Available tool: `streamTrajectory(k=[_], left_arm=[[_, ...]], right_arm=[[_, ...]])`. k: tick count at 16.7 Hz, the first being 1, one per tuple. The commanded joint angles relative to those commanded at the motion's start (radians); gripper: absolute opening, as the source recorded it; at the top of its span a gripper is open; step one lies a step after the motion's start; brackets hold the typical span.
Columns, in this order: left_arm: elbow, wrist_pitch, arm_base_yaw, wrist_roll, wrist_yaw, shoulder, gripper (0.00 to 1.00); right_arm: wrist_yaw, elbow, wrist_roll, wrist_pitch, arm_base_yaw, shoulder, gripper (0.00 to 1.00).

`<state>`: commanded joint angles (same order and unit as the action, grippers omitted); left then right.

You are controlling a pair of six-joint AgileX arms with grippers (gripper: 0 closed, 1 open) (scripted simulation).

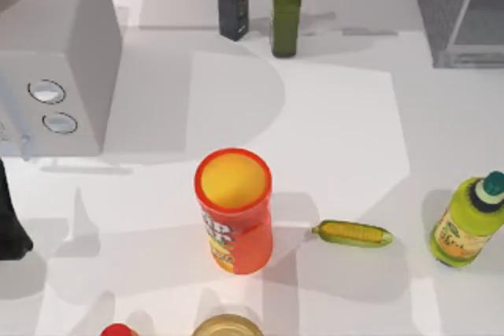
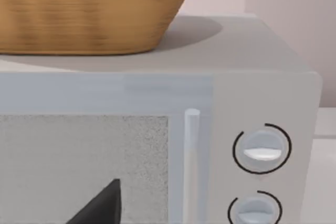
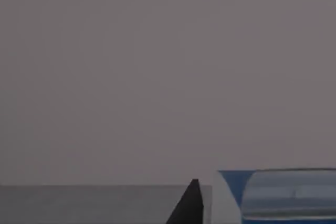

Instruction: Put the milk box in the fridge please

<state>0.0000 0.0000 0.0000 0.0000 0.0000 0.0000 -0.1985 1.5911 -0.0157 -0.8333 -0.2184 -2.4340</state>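
The fridge [image 1: 445, 5] stands at the table's back right corner, dark grey with a pale translucent door panel. In the right wrist view a blue-and-white carton corner, the milk box [image 3: 230, 184], sits low against a plain grey surface, right beside a dark tip of my right gripper [image 3: 191, 205]. Whether the gripper holds it cannot be told. My left arm [image 1: 12, 218] is parked at the table's left edge, and my left gripper [image 2: 100, 205] faces the microwave door.
A light-grey microwave [image 1: 63, 60] with two dials stands back left, with a wicker basket [image 2: 89, 9] on top. Two bottles [image 1: 260, 5] are at the back, an orange chip can [image 1: 234, 210] mid-table, a corn cob [image 1: 352, 234], and a green bottle [image 1: 468, 222] on the right.
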Motion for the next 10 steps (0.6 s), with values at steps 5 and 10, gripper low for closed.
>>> streamTrajectory(k=[5,10], left_arm=[[0.000,0.000,0.000,0.000,0.000,0.000,1.00],[0.000,0.000,0.000,0.000,0.000,0.000,1.00]], right_arm=[[0.002,0.015,0.001,0.008,0.002,-0.003,0.00],[0.002,0.015,0.001,0.008,0.002,-0.003,0.38]])
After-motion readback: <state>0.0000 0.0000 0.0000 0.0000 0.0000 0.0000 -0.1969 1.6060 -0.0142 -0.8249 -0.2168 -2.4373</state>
